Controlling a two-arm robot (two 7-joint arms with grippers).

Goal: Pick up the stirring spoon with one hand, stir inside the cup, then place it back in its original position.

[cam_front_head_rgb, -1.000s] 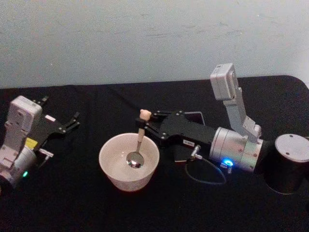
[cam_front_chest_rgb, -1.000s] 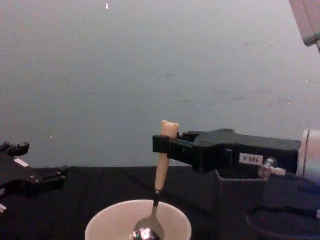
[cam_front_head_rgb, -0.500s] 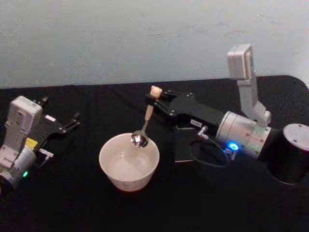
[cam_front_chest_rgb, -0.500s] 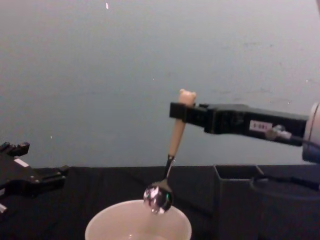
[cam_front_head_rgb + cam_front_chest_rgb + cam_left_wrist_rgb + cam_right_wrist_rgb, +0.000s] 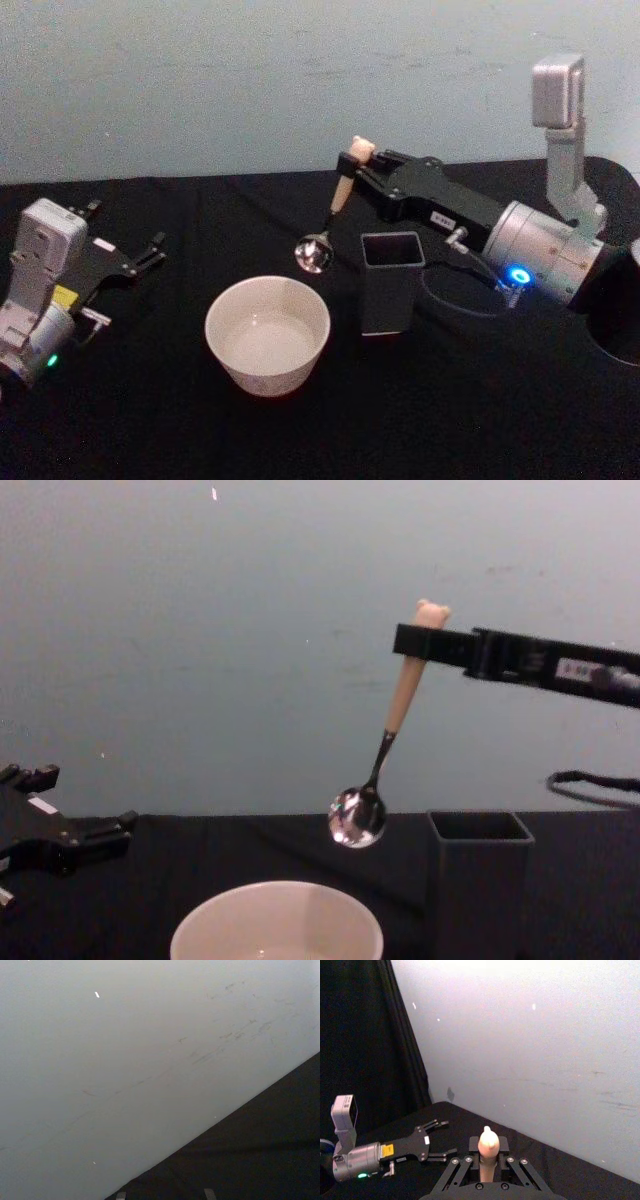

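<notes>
Chest view: the stirring spoon [image 5: 401, 702] is held tilted in the air by the right gripper [image 5: 423, 640], which is clamped on the beige handle just under the bear head. The steel bowl hangs above the rims of the cup [image 5: 276, 925] and the holder [image 5: 478, 880], touching neither. In the head view the bowl is placed between and slightly behind them. In the right wrist view the jaws are seen closed on the handle. The left gripper [image 5: 128, 230] is recorded far left, jaws spread, empty.

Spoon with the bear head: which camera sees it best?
The chest view: the whole stirring spoon shows side-on, bear head to bowl, held by the right gripper. The head view shows it smaller, from above. The right wrist view catches its bear head end-on.
</notes>
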